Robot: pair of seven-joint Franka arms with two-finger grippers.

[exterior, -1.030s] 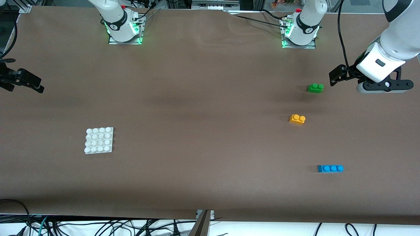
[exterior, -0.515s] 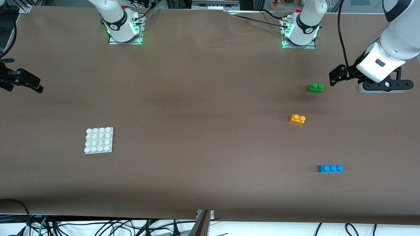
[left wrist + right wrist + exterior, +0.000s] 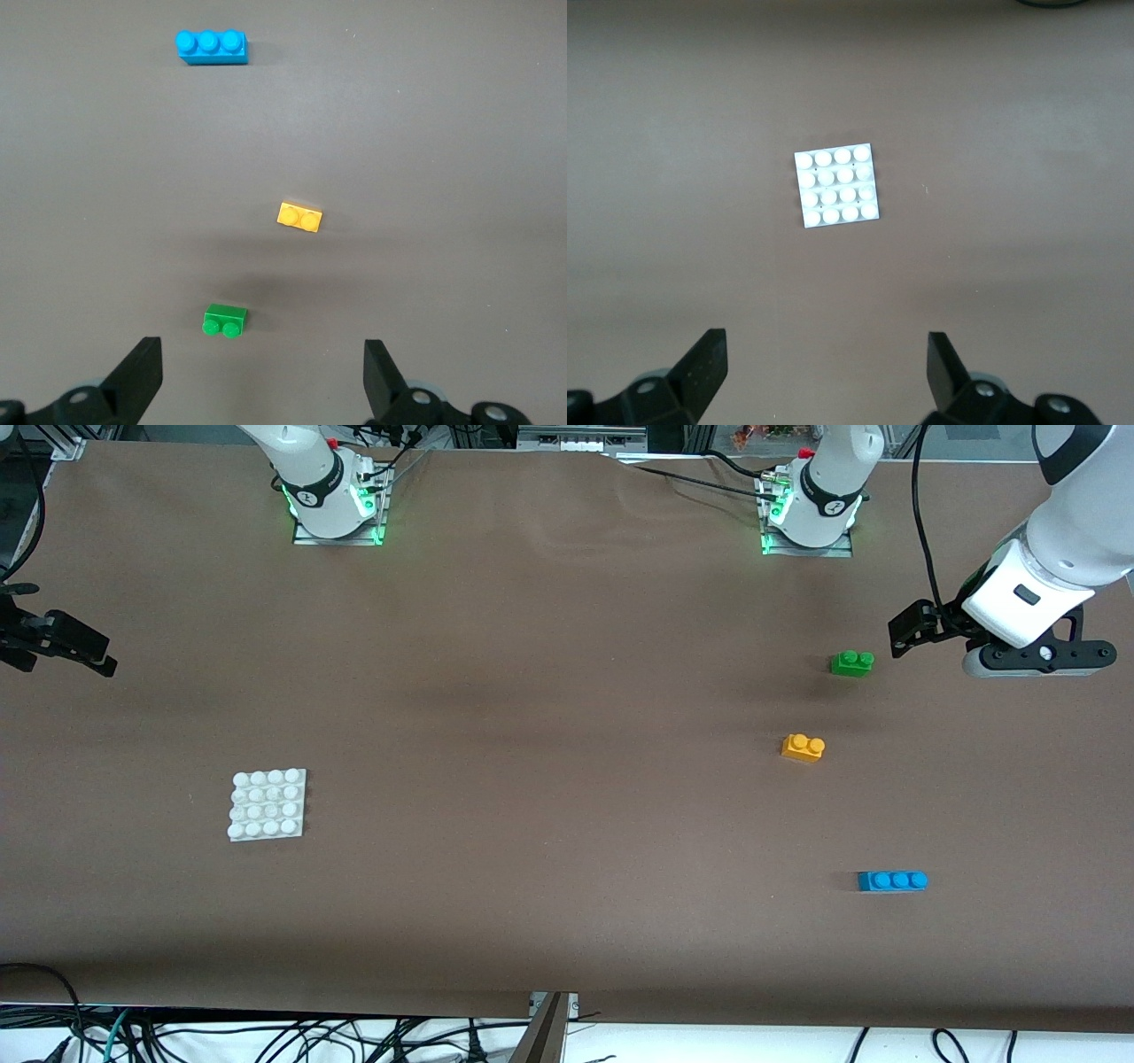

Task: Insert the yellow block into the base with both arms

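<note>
Matt brown table — glossy plastic yellow block.

left gripper: raised, fingers spread | right gripper: raised, fingers spread

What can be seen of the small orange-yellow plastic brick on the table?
The small orange-yellow plastic brick is a short, glossy block with two round studs on top. It lies flat on the brown table, studs up, turned slightly askew, toward the left arm's end. Nothing touches it. The green two-stud brick lies farther from the front camera, and the blue three-stud brick lies nearer. The left gripper hangs above the table near the green brick, its jaws open.
</note>
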